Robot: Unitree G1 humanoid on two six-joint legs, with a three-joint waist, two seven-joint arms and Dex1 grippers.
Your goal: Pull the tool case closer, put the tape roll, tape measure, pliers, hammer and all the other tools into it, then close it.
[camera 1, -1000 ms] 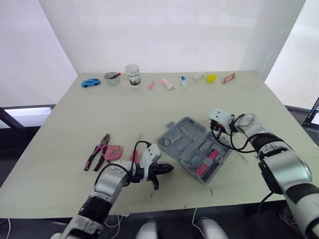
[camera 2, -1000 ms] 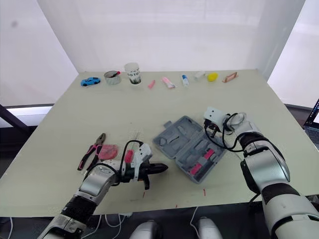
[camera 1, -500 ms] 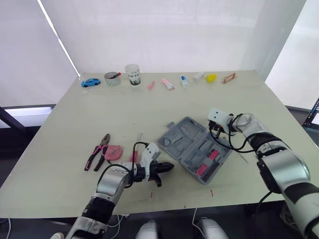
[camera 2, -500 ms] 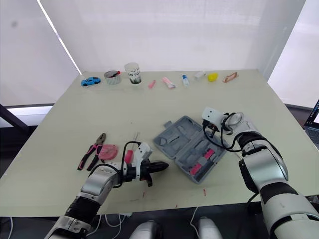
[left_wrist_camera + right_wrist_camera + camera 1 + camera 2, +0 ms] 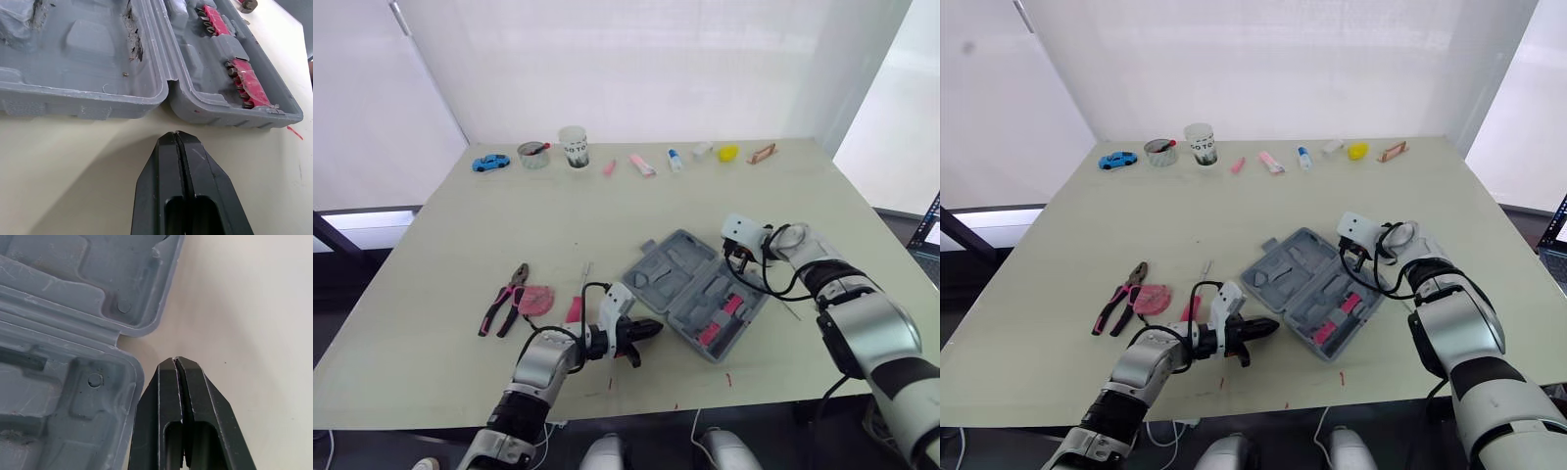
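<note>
One open tool case lies between left gripper and right gripper, fingers pressed together.

A pale beige table stands before bright, evenly lit white wall panels, with dark floor beyond its left edge, a black bar there, and a laptop screen at the far right.
</note>
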